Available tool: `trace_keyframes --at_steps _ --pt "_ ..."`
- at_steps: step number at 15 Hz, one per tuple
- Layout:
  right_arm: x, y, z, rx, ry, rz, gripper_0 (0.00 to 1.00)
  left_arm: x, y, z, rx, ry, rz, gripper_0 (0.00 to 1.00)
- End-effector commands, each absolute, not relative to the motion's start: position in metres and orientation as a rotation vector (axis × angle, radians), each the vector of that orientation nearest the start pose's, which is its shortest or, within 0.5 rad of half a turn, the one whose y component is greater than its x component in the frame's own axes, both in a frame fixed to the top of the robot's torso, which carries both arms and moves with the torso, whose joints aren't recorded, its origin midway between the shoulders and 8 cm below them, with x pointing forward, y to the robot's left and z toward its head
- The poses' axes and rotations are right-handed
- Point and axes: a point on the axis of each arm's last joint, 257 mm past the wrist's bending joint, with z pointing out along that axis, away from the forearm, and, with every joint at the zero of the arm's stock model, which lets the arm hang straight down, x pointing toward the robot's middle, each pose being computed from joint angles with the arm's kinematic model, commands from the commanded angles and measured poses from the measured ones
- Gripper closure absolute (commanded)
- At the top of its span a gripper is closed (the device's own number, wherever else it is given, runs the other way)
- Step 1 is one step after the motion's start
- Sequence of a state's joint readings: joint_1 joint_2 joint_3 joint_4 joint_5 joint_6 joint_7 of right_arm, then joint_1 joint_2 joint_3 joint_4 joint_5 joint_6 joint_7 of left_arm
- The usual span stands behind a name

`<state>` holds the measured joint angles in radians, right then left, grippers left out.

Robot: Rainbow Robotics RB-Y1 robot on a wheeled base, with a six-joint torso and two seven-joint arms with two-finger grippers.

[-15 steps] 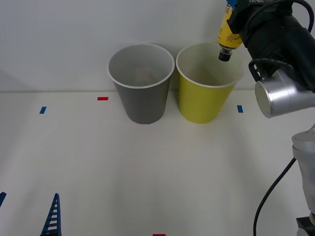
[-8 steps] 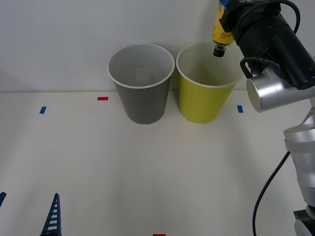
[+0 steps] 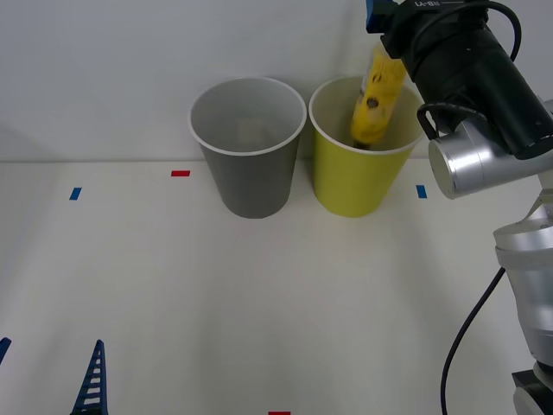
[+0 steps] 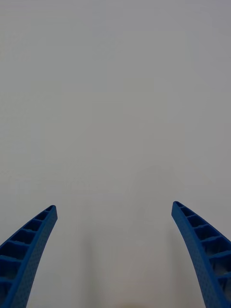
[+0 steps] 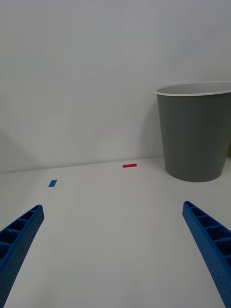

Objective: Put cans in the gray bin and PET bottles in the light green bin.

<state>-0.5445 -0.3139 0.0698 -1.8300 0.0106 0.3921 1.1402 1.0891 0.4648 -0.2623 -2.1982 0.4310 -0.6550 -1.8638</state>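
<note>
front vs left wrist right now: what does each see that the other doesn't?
Front only: the light green bin, the yellow PET bottle blurred and tilted at its mouth just under the right gripper, and the right arm. Left wrist only: the left gripper with both fingers spread wide, low over the table. Both: the gray bin, the red tape mark, the blue tape mark, the white wall.

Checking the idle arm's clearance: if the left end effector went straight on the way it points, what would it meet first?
Its path looks free over the table. The gray bin stands off to one side of that line; only the wall lies ahead, though depth is hard to judge.
</note>
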Motion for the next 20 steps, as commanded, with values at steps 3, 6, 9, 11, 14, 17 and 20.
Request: trace_keyframes --at_steps 3,6,9,11,14,17,20 --pt "0.604 -0.163 0.108 -0.101 1.208 0.224 0.00 0.231 0.279 -0.182 0.045 1.458 0.082 0.00" --pt "0.604 -0.169 0.109 -0.094 1.209 0.217 0.00 0.231 0.279 -0.182 0.045 1.458 0.082 0.00" --pt "0.595 -0.180 0.097 -0.082 1.217 0.207 0.00 0.231 0.279 -0.182 0.045 1.458 0.082 0.00" --pt "0.580 -0.191 0.089 -0.069 1.215 0.203 0.00 0.231 0.279 -0.182 0.045 1.458 0.082 0.00" --pt "0.553 -0.205 0.085 -0.073 1.201 0.188 0.00 0.231 0.279 -0.182 0.045 1.458 0.082 0.00" --pt "0.525 -0.214 0.070 -0.089 1.215 0.175 0.00 0.231 0.279 -0.182 0.045 1.458 0.082 0.00" --pt "0.500 -0.227 0.041 -0.104 1.229 0.174 0.00 0.231 0.279 -0.182 0.045 1.458 0.082 0.00"
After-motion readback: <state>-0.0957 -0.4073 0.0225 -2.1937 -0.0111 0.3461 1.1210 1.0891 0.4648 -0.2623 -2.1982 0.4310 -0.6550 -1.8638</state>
